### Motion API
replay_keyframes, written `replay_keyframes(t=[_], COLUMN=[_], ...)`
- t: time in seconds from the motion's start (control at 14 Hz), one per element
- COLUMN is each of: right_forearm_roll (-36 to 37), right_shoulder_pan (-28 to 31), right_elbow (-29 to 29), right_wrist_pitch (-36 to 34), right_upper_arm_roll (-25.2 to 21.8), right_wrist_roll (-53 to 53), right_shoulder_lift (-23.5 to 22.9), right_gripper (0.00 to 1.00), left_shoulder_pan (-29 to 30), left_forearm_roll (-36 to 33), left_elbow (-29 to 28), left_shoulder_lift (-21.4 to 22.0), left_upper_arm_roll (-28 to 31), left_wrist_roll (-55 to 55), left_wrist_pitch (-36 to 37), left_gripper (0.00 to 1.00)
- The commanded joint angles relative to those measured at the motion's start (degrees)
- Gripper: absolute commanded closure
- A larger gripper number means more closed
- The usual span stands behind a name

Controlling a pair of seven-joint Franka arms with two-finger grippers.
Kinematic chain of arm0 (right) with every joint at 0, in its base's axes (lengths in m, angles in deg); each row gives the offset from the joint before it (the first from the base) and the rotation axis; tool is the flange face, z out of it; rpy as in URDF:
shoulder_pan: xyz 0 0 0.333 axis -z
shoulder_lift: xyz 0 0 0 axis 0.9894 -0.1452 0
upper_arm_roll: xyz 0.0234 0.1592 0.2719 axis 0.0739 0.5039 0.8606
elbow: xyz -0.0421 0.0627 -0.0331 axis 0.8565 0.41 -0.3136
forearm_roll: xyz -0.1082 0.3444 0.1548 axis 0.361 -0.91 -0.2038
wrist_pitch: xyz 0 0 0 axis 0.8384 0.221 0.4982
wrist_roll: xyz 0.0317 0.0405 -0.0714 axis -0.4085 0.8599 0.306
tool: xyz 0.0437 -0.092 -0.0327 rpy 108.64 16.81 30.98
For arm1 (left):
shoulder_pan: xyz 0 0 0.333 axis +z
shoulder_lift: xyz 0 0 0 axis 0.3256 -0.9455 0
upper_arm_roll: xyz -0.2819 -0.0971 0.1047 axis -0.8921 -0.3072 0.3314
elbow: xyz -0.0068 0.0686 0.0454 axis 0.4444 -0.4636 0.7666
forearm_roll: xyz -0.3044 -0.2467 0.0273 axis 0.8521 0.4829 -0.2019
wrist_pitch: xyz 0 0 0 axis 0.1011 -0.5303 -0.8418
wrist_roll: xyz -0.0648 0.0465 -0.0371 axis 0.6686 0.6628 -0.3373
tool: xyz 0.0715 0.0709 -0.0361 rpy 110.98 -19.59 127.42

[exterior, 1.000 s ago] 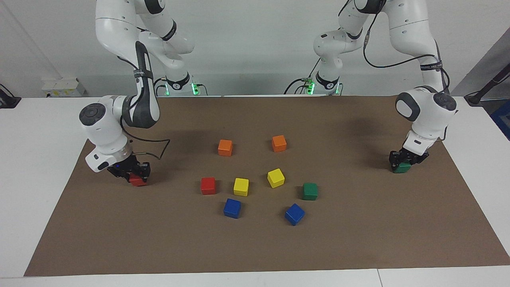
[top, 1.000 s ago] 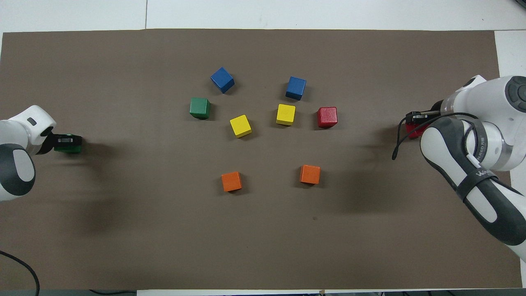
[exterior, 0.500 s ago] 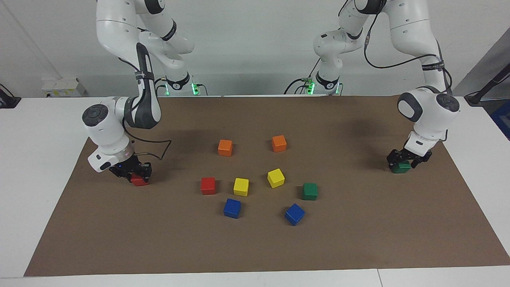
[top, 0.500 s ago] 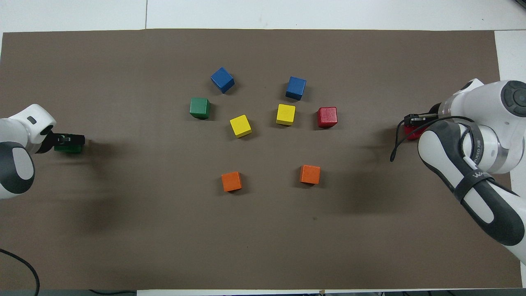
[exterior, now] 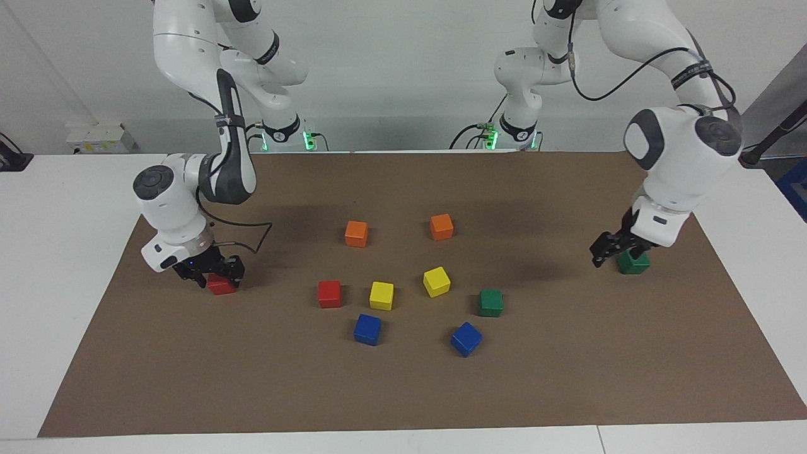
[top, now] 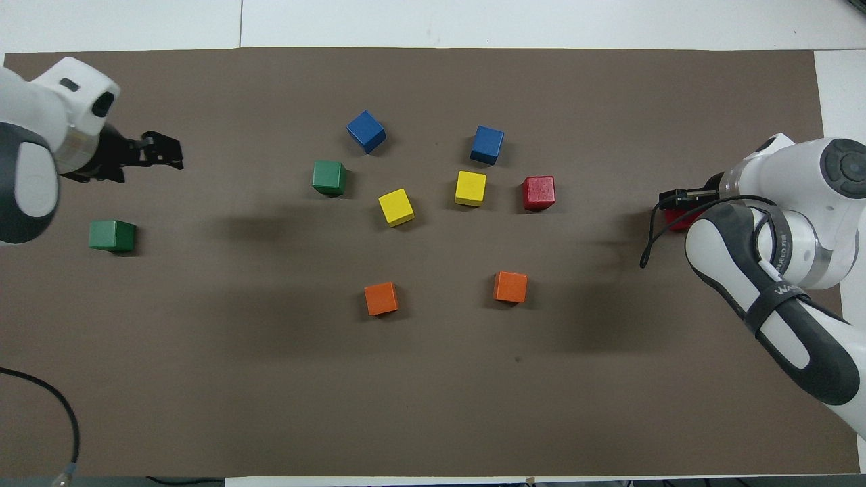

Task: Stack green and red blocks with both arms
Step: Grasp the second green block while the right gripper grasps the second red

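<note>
left pincer hangs spread apart beside a green block; right pincer pinches a red block.
another green block and red block sit mid-mat among yellow, blue and orange blocks.

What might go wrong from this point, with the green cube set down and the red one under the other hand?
1. The left hand hangs open, raised beside the small matte green cube near the brown mat's edge; swinging back low might knock it.
2. The right hand sits on the small matte red cube; its grip is unclear, so lifting could drag or drop it.
</note>
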Motion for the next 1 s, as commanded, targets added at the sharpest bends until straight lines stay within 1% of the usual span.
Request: replay_keyframes(t=[0.0, 0.14, 0.21, 0.29, 0.36, 0.43, 0.5, 0.57, 0.71, 0.79, 0.93], right_forearm_roll=[-0.57, -0.57, -0.57, -0.57, 0.48, 0.75, 0.93, 1.01, 1.1, 1.19, 1.1], right_shoulder_pan=[0.07, -0.62, -2.63, -4.65, -7.98, -11.32, -14.05, -16.86, -20.92, -21.8, -21.9], right_elbow=[1.17, 7.3, 11.51, 15.99, 20.38, 23.73, 25.07, 25.35, 28.23, 28.95, 27.82], right_wrist_pitch=[-3.27, -11.96, -16.01, -20.14, -23.58, -24.92, -24.75, -24.75, -24.67, -24.49, -20.47], right_upper_arm_roll=[0.49, 0.84, 0.84, 0.84, 0.93, 0.84, 0.84, 0.84, 0.84, 0.84, 0.84], right_wrist_roll=[-0.21, -0.56, -1.44, -5.36, -10.53, -15.28, -18.99, -22.68, -29.54, -30.27, -30.27], right_shoulder_lift=[2.5, 3.39, 3.04, 2.78, 1.38, -0.28, -0.91, -1.7, -4.33, -5.39, -5.84], right_gripper=[0.0, 0.0, 0.0, 0.0, 0.0, 0.0, 0.0, 0.0, 0.0, 0.01, 0.01], left_shoulder_pan=[-4.49, -7.22, -8.71, -10.38, -11.7, -12.58, -13.29, -14.17, -15.66, -15.67, -15.76], left_forearm_roll=[-0.19, -0.19, -0.19, -0.28, -0.45, -0.54, -0.63, -0.63, -0.54, -0.54, -0.54], left_elbow=[1.13, 0.43, 0.51, 0.6, 1.04, 1.13, 1.13, 1.22, 1.22, 1.31, 1.22], left_shoulder_lift=[-1.13, -2.09, -3.31, -4.63, -6.73, -8.76, -9.91, -10.88, -12.37, -13.16, -13.61], left_upper_arm_roll=[0.84, 0.66, 0.66, 0.66, 0.75, 0.75, 0.66, 0.66, 0.66, 0.58, 0.58], left_wrist_roll=[-7.29, -7.12, -7.12, -7.12, -7.12, -6.95, -6.51, -5.29, -1.07, -0.8, 2.09], left_wrist_pitch=[-1.66, -5.53, -7.29, -9.31, -11.24, -14.04, -16.51, -17.23, -18.02, -18.72, -19.52], left_gripper=[0.0, 0.0, 0.0, 0.0, 0.0, 0.0, 0.0, 0.0, 0.0, 0.0, 0.0])
